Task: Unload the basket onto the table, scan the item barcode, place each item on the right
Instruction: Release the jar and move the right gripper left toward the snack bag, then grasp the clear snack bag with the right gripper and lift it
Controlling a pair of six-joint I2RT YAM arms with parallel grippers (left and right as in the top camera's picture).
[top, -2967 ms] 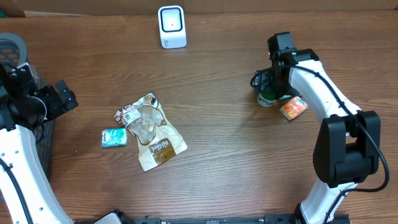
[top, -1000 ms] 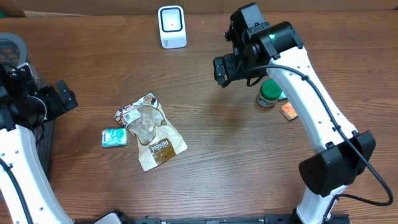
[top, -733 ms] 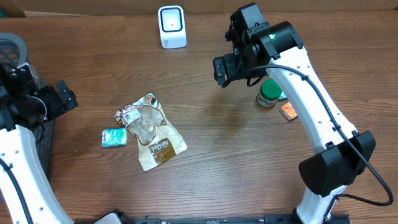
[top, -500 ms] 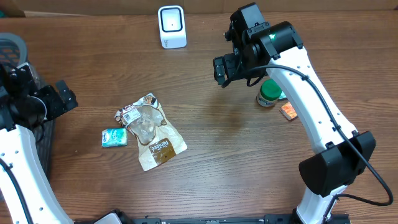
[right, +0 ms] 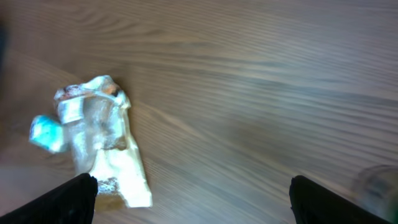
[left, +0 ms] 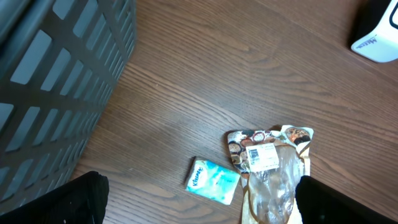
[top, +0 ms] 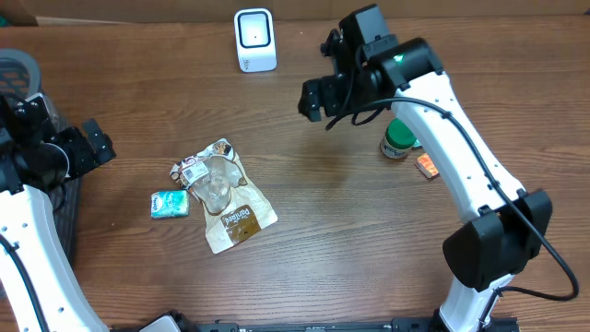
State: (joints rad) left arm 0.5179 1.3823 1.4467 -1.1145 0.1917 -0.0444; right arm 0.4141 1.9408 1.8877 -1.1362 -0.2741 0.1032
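My right gripper (top: 313, 97) hangs spread wide and empty, camera facing the crinkly brown-and-clear snack pouch (top: 224, 195) lying label-up, well apart from the white box scanner (top: 254, 39). I judge that's my pick. My left gripper (top: 92, 143) sits wide open, aside.

so the white scanner (top: 254, 39) stands upright at the far edge of the surface (top: 332, 231), and a crinkly pouch (top: 223, 195) with a clear window lies flat left of centre, white label up, a teal tissue pack (top: 170, 204) just beside it on its left
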